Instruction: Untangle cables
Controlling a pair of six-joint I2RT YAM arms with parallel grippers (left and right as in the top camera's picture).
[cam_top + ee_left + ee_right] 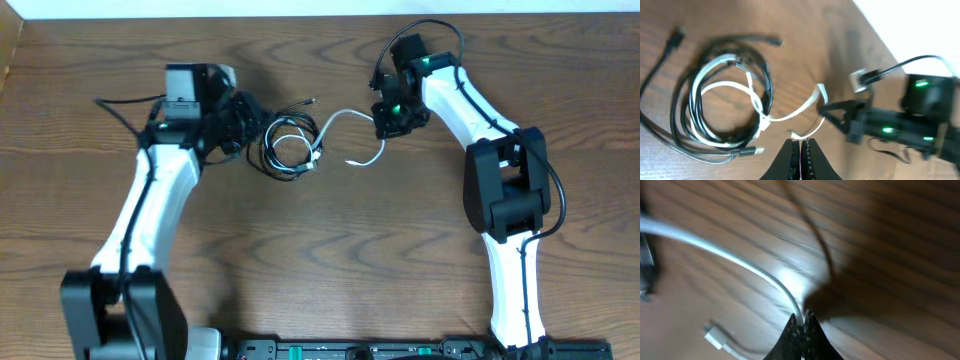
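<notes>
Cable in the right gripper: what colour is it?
A white cable, clearest in the right wrist view.

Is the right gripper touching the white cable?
Touching. The right wrist view shows the white cable running straight into the shut right gripper, pinched at its tips.

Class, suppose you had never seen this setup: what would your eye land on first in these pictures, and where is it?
First, the tangled coil of black cable and white cable in the middle of the wooden table. Next, a white strand arcs from the coil to the right gripper, which is shut on it. The shut left gripper sits at the coil's opposite side.
</notes>
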